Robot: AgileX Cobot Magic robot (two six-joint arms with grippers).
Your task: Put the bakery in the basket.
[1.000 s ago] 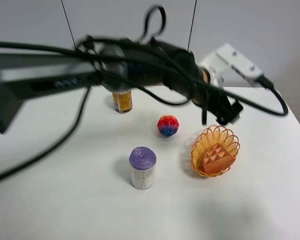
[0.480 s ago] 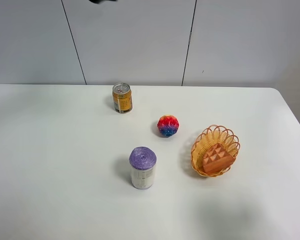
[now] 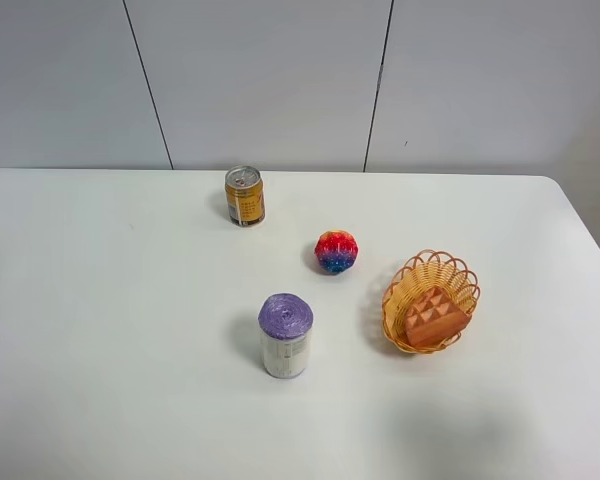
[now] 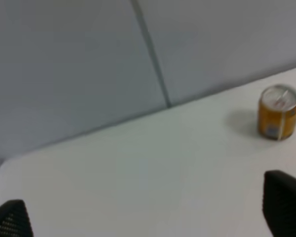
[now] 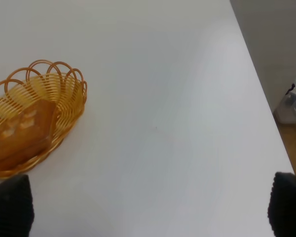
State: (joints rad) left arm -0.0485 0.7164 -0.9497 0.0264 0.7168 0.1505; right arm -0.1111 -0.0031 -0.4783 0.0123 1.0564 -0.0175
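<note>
The bakery (image 3: 435, 315), an orange-brown waffle wedge, lies inside the oval orange wicker basket (image 3: 430, 262) on the right of the white table. The right wrist view shows the waffle (image 5: 19, 131) in the basket (image 5: 59, 66). Neither arm shows in the exterior view. My right gripper (image 5: 149, 205) is open and empty, raised above the table beside the basket, apart from it. My left gripper (image 4: 148, 212) is open and empty, high over the table's far left part.
An orange drink can (image 3: 245, 195) stands at the back and also shows in the left wrist view (image 4: 278, 112). A red-blue ball (image 3: 336, 251) sits mid-table. A purple-lidded can (image 3: 285, 335) stands in front. The table's right edge (image 5: 259, 94) drops to the floor.
One second ago a blurred arm crossed the exterior view above the basket. It has pulled out of that view. The waffle has stayed in the basket.
</note>
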